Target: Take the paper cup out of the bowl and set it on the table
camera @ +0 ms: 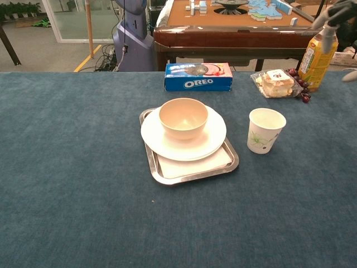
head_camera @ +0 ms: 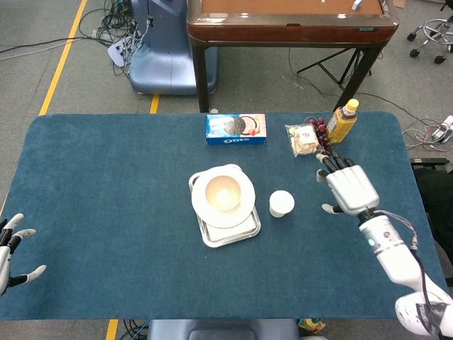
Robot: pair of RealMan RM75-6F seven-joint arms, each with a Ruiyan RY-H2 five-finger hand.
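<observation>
Cup [camera: 265, 130] upright on blue tabletop [head_camera: 106, 184], just right of tray [camera: 192, 172], apart from everything. Bowl [camera: 183, 118] on plate [camera: 209, 139], plate on tray. Right hand [head_camera: 347, 187] raised well right of cup, fingers [head_camera: 333, 163] spread, holding nothing; only its fingertips seen at top right edge of chest view. Left hand [head_camera: 10, 246] at far left tabletop edge, fingers apart, holding nothing. Oreo box [camera: 198, 76] at back, beyond bowl. Snack bag [camera: 273, 83] and grapes [camera: 298, 90] back right, beside bottle [camera: 313, 56]. Wooden table [head_camera: 287, 25] past far edge.
</observation>
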